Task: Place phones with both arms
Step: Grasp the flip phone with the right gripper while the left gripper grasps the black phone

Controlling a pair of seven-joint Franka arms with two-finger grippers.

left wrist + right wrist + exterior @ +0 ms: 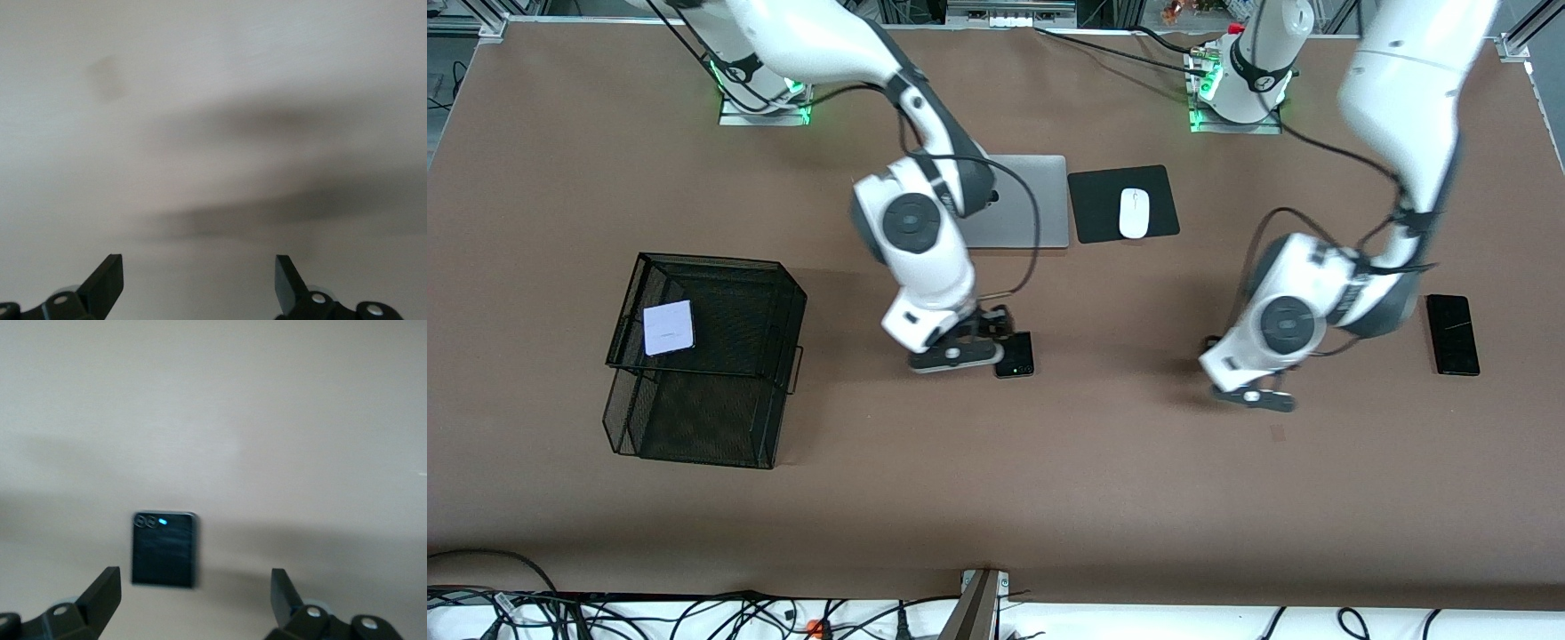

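A small squarish black phone (pixel 1016 356) lies flat mid-table. My right gripper (pixel 999 329) hangs some way up, near its edge, open and empty. In the right wrist view the phone (pixel 163 549) lies just ahead of the open gripper (pixel 193 590), off toward one finger. A longer black slab phone (pixel 1452 333) lies toward the left arm's end of the table. My left gripper (pixel 1215 345) is mostly hidden under its wrist, over bare table apart from the slab. The left wrist view shows this gripper (pixel 200 273) open over bare table. A small white/lilac phone (pixel 669 327) rests on the black mesh basket (pixel 720 409).
A grey laptop (pixel 1032 200) lies partly under the right arm, farther from the front camera than the small black phone. Beside it a white mouse (pixel 1134 213) sits on a black pad (pixel 1094 209). The mesh basket stands toward the right arm's end.
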